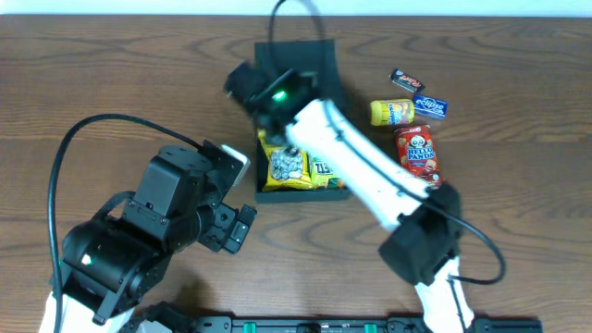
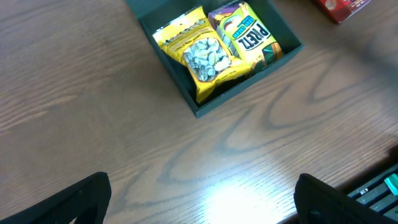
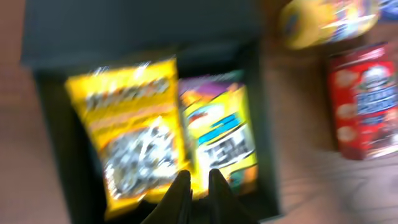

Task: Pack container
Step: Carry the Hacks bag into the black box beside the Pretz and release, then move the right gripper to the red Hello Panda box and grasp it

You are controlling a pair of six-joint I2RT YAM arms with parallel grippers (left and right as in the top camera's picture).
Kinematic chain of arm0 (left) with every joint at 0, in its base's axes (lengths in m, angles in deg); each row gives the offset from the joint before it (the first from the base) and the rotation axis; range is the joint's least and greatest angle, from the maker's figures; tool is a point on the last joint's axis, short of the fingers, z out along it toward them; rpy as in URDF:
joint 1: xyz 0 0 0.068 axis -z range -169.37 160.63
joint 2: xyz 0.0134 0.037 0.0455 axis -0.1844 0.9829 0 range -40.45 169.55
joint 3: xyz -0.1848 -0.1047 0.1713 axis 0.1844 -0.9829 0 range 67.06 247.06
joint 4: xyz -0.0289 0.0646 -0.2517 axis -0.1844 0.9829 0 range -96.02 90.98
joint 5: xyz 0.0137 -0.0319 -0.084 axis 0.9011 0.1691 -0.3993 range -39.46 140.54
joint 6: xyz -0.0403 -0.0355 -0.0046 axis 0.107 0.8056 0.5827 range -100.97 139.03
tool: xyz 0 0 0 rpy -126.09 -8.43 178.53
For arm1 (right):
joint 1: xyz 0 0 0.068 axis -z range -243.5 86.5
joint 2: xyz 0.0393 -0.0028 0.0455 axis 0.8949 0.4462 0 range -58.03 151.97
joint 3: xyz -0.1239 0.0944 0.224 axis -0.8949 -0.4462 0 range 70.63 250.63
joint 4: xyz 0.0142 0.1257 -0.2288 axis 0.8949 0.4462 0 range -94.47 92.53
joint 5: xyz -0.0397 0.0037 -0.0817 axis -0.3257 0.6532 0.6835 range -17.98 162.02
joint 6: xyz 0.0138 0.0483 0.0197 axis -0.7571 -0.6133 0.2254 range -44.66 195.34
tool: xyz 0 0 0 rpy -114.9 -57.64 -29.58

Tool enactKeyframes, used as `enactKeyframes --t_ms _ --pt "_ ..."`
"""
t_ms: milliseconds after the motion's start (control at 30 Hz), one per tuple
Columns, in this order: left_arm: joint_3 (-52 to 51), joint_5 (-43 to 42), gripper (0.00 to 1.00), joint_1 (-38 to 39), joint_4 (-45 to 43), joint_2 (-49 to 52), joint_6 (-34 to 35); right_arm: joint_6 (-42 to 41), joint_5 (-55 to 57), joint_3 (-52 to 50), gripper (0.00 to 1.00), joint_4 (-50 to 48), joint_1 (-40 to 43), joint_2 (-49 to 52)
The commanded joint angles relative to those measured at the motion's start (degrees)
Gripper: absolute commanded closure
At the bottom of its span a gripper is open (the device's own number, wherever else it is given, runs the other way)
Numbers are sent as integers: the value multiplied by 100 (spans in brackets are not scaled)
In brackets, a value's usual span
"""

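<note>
The matte black, shallow cardboard container [image 2: 255, 74] sits open on the wooden tabletop [image 2: 93, 93]. A yellow seed packet [image 2: 199, 56] and a yellow pretzel packet [image 2: 249, 34] lie flat inside, so the flap can shut. The right tool [image 3: 199, 186] hovers above them, pinched together and seemingly empty, though the view is blurred. The left tool [image 2: 202, 183] is released beside the container, giving room.

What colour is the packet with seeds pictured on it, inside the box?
The seed packet is bright yellow with pale seeds pictured; left wrist view shows it best.
</note>
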State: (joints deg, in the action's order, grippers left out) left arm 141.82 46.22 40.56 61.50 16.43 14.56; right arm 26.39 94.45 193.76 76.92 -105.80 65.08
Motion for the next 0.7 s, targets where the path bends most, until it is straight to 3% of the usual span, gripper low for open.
enactKeyframes --t_ms 0,133,300,400,600,667 --pt "72 -17 5 -17 15 0 42 367 175 -13 89 20 588 -103" --pt "72 -17 5 -17 17 0 42 560 168 -13 89 -22 1351 -101" --pt "72 -17 5 -17 17 0 42 1523 -170 -13 82 -562 2312 -101" --pt "72 -17 5 -17 15 0 42 2380 -651 -15 65 -826 2889 -94" --pt "72 -17 5 -17 15 0 42 3757 -1589 -15 4 -1088 3773 -90" --pt "72 -17 5 -17 15 0 42 4221 -1943 -15 1 -1084 3980 -90"
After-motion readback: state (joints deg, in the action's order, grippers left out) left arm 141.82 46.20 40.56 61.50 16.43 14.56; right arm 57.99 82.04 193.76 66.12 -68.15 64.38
